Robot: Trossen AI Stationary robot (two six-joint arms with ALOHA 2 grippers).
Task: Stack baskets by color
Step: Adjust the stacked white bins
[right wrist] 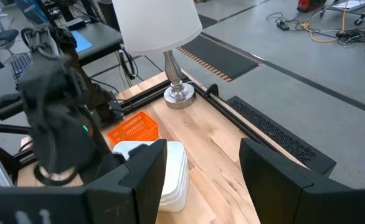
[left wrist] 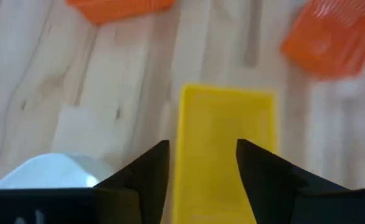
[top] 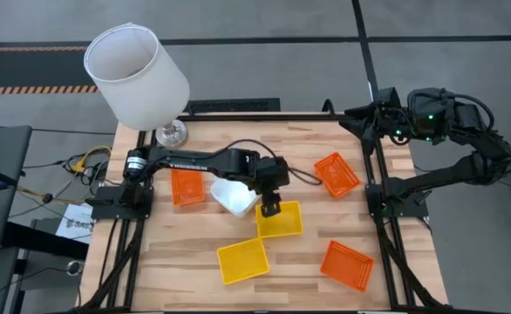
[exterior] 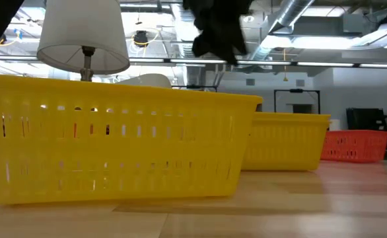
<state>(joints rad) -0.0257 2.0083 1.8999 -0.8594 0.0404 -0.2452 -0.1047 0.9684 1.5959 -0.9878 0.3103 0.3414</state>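
1. Yellow basket [top: 279, 220] lies beside the white stack [top: 234, 195]; left gripper [top: 269, 208], jaws open, hangs over its near rim.
2. Lift clear, then fetch the other yellow basket [top: 242, 260].
3. Right gripper [right wrist: 201, 165], jaws open, waits far off.

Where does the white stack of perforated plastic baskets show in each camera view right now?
High view: white stack of plastic baskets, table centre, beside the left gripper.
Low view: only its top visible, over the near yellow basket's rim; yellow baskets fill the foreground.
Left wrist view: white stack at the lower edge.
Right wrist view: white stack beyond the dark fingers.
Shared landmark: the orange basket next to it.
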